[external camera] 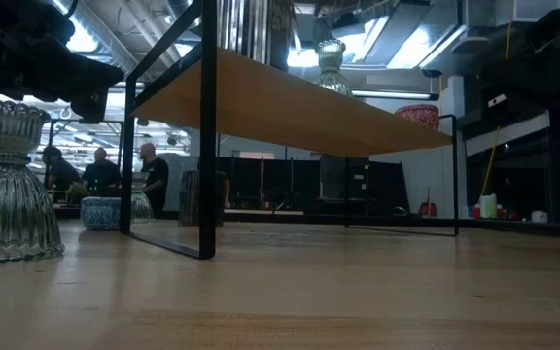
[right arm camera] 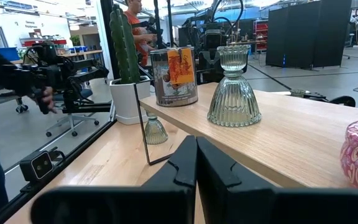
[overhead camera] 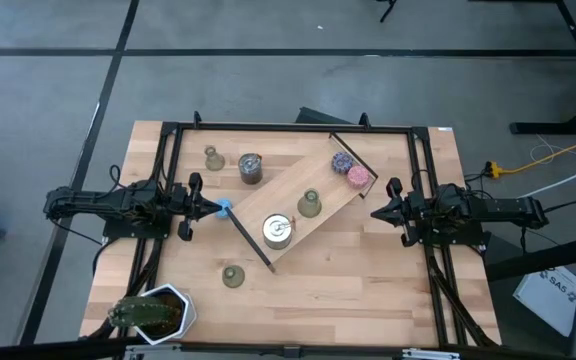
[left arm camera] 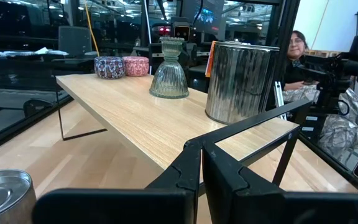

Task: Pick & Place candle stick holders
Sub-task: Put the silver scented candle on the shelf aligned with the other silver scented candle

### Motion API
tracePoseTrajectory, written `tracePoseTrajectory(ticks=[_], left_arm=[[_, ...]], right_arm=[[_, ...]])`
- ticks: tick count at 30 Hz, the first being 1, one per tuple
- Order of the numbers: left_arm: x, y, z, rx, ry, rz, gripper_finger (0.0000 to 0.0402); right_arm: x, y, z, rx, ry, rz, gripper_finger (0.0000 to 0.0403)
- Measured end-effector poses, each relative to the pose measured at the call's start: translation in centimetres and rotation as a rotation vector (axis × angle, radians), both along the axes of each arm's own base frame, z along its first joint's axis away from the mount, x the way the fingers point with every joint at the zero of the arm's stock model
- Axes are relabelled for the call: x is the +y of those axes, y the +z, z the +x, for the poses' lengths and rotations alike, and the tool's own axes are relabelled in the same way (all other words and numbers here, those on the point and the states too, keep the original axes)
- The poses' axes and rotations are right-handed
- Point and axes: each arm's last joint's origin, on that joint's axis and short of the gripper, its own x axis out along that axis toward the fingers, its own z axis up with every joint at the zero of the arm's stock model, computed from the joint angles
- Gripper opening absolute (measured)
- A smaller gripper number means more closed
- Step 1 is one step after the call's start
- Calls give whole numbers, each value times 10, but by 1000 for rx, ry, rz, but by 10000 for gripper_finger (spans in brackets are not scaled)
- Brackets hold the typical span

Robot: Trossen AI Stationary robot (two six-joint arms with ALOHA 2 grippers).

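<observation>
Three olive-green ribbed bell-shaped candle stick holders show. One (overhead camera: 310, 204) stands on its base on the raised wooden shelf (overhead camera: 318, 195); it also shows in the left wrist view (left arm camera: 169, 68) and the right wrist view (right arm camera: 233, 87). One (overhead camera: 213, 157) stands on the table at the far left. One (overhead camera: 233, 275) stands on the table near the front and also shows in the low view (external camera: 6, 185). My left gripper (overhead camera: 208, 208) is shut and empty by the shelf's left corner. My right gripper (overhead camera: 376, 212) is shut and empty by the shelf's right side.
A silver tin (overhead camera: 278, 230) and two glittery pucks (overhead camera: 342, 161) (overhead camera: 357, 177) sit on the slanted, black-framed shelf. Another tin (overhead camera: 251, 168) stands on the table at the far left. A potted cactus (overhead camera: 153, 312) stands at the near left corner. People are in the room beyond.
</observation>
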Motion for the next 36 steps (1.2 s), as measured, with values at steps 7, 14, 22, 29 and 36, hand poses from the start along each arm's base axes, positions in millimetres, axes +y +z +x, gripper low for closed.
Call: tracePoseTrajectory(ticks=[7,14,22,29,36], left_arm=[[0,0,0,0,0,0,11],[0,0,0,0,0,-4,12],[0,0,0,-1,-1,-61,13],[0,7,-1,-25,-11,-105,6],[0,24,-5,-68,-6,-106,2]], right_arm=[[0,0,0,0,-1,0,10],[0,0,0,0,-1,0,10],[0,0,0,0,-3,0,10],[0,0,0,0,-2,0,10],[0,0,0,0,-3,0,10]])
